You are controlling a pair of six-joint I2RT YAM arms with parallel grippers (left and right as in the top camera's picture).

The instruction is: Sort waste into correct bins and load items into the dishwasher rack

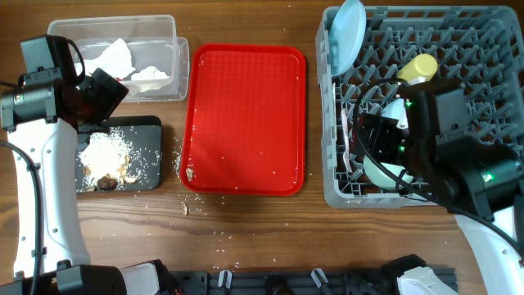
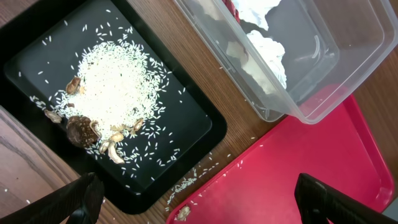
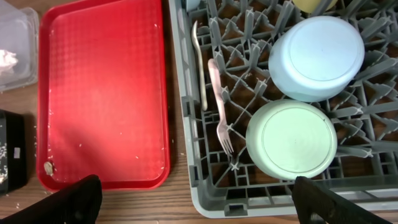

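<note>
Rack [image 1: 491, 49], 3 o'clock on the tabletop [image 1: 246, 238]: looks partly loaded. Red tray [image 1: 246, 106], centre: bare bar crumbs. Clear tub [image 1: 155, 37], 10 o'clock: holds the napkins [image 2: 267, 50]. Black tray [image 1: 151, 139], 9 o'clock: rice and scraps [image 2: 115, 84].

In the rack: plate [image 1: 348, 37] tilted on edge at its 11 o'clock corner, blue bowl [image 3: 317, 57] and green bowl [image 3: 291, 140] upside down, yellow cup [image 1: 417, 67], fork [image 3: 221, 115], spoon [image 3: 198, 62].

My left claw [image 2: 205, 205]: released, empty, over the black tray's far side. My right claw [image 3: 202, 208]: released, empty, over the rack.

Risks:
- One stray scrap [image 3: 48, 167] sits at the red tray's 7 o'clock corner, with loose grains on the tabletop. It's tiny and flat, so my fingers may shove it rather than pinch it.
- An arm bump could tip the plate.

No readable writing anywhere.
</note>
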